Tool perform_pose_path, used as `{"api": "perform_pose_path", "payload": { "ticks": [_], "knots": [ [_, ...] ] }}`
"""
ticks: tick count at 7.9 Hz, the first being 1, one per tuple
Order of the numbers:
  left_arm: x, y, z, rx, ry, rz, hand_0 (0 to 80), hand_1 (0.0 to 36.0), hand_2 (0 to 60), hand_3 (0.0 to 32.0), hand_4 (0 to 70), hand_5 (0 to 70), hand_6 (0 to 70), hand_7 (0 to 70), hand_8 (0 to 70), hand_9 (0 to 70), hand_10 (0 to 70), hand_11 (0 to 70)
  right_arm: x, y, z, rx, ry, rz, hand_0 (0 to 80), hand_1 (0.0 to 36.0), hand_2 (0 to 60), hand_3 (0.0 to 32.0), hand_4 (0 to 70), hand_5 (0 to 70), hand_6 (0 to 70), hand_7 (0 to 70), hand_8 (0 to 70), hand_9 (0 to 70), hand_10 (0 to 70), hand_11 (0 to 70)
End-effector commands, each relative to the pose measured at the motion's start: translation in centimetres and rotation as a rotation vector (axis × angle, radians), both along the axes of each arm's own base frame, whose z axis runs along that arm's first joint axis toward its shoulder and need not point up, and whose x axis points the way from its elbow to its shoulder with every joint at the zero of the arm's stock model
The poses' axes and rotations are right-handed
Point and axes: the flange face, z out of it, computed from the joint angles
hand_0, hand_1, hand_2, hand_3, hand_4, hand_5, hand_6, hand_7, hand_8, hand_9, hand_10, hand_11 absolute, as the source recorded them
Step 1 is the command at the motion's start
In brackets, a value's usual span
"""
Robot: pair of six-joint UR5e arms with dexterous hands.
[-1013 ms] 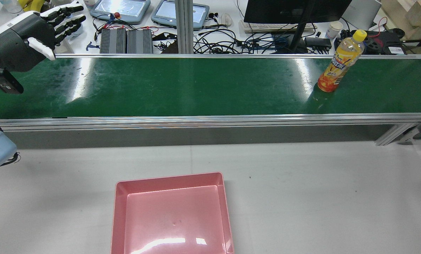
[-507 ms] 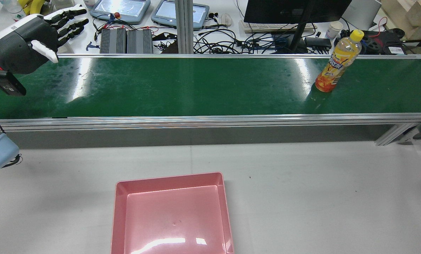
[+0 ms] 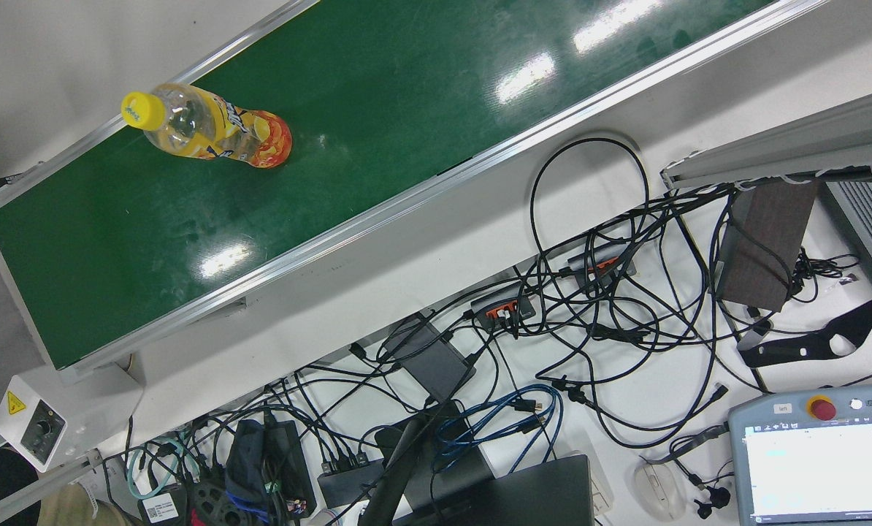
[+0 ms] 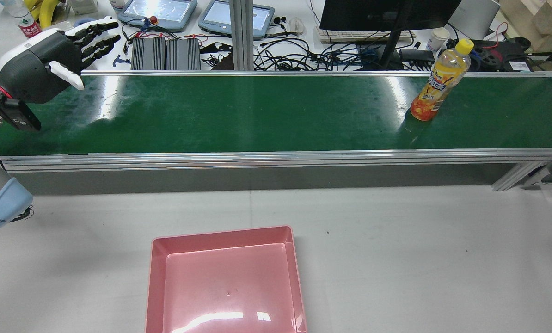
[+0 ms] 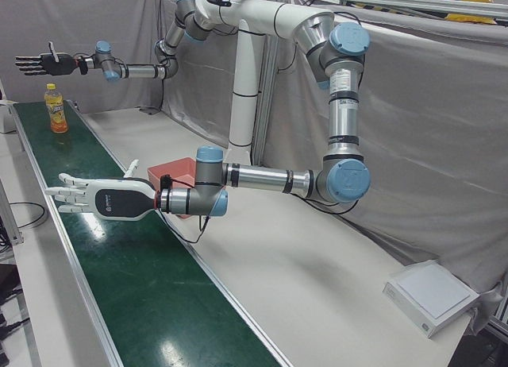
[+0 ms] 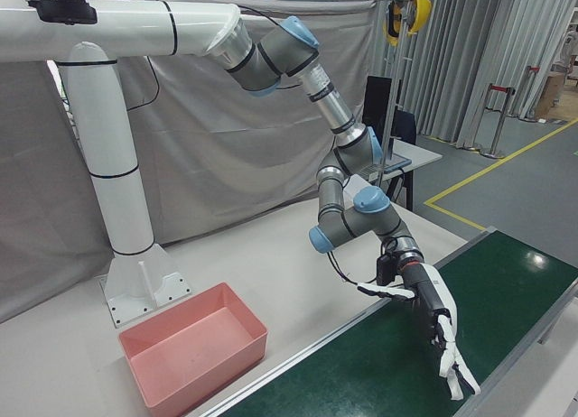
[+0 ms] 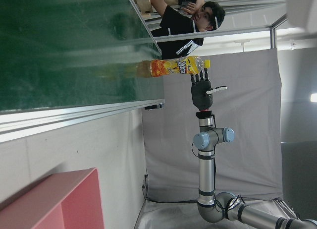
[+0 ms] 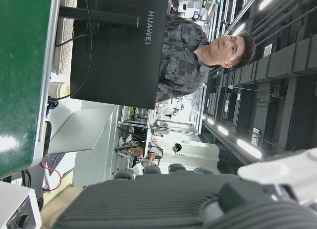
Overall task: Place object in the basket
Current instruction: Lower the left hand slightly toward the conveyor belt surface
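Orange bottle (image 4: 438,81) upright on green belt (image 4: 257,115).
Left hand (image 4: 49,60) and right hand (image 5: 44,63) both spread, empty; pink basket (image 4: 225,282) on bench (image 4: 396,254).

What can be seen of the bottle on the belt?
The bottle is clear plastic with a yellow cap, a yellow and orange label and orange-tinted contents. It stands upright on the green belt, towards the end near the robot's right arm, resting on its base alone. Neither hand touches it: the left hand hangs open at the far end of the belt, and the right hand is raised, open and apart from it. The cap looks closed.
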Motion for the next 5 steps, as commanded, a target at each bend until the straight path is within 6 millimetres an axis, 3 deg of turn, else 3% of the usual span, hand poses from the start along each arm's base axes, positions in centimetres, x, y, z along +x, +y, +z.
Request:
{"api": "perform_pose_path", "payload": {
  "ticks": [1,5],
  "knots": [
    [1.16,0.14,-0.03,0.001,-0.001,0.013,59.5,2.6,0.0,0.6,12.5,17.8,0.3,1.3,7.3,9.4,1.6,3.7,0.00,0.01,0.03,-0.001,-0.001,0.000,0.0,0.0,0.0,0.0,0.0,0.0,0.0,0.0,0.0,0.0,0.0,0.0],
    [1.13,0.16,0.07,-0.001,-0.002,0.011,61.1,3.3,0.0,1.4,12.6,15.5,0.0,1.6,7.2,9.4,1.9,4.2,0.00,0.01,0.03,-0.001,-0.001,0.000,0.0,0.0,0.0,0.0,0.0,0.0,0.0,0.0,0.0,0.0,0.0,0.0]
  ]
}}
